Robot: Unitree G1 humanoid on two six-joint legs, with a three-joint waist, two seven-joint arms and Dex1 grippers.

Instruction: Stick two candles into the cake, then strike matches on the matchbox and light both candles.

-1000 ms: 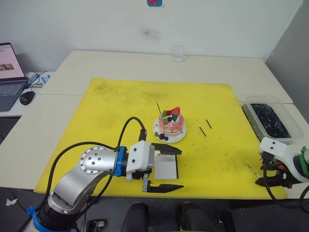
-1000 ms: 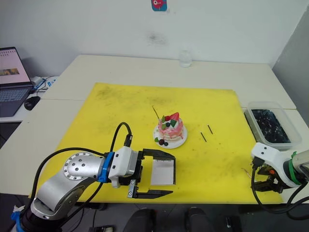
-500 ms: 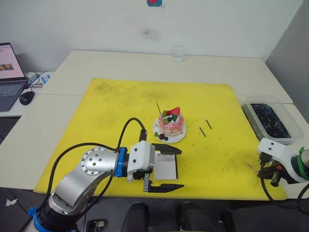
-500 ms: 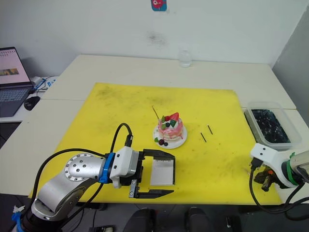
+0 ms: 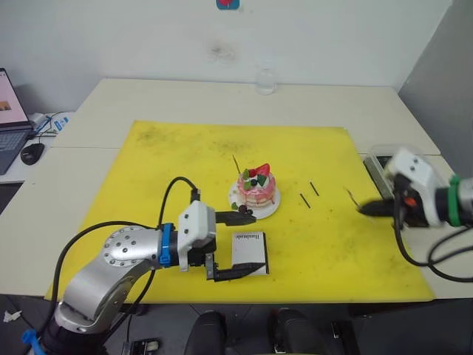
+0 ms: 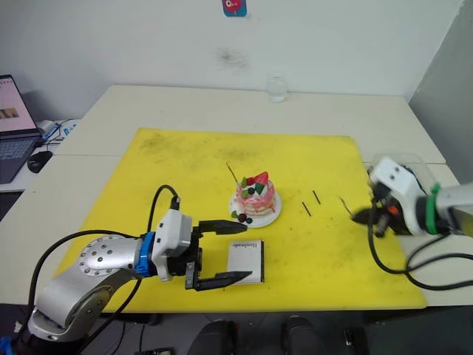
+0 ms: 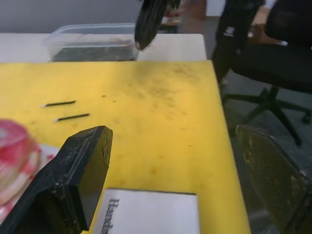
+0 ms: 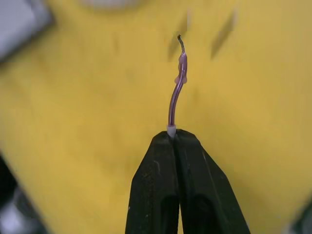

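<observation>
Candle two [image 8: 176,97] is now off the mat, pinched in our right gripper [image 5: 367,208] near the mat's right edge, still well away from the cake; left jaws spread around the matchbox [image 5: 249,251].

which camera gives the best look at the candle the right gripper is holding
The right wrist view: the candle sticks out from the shut fingertips of the right gripper, curved and sharp against the yellow mat. In the eye views it is only a faint thin line at that gripper. The left wrist view shows the gripper, no clear candle.
</observation>
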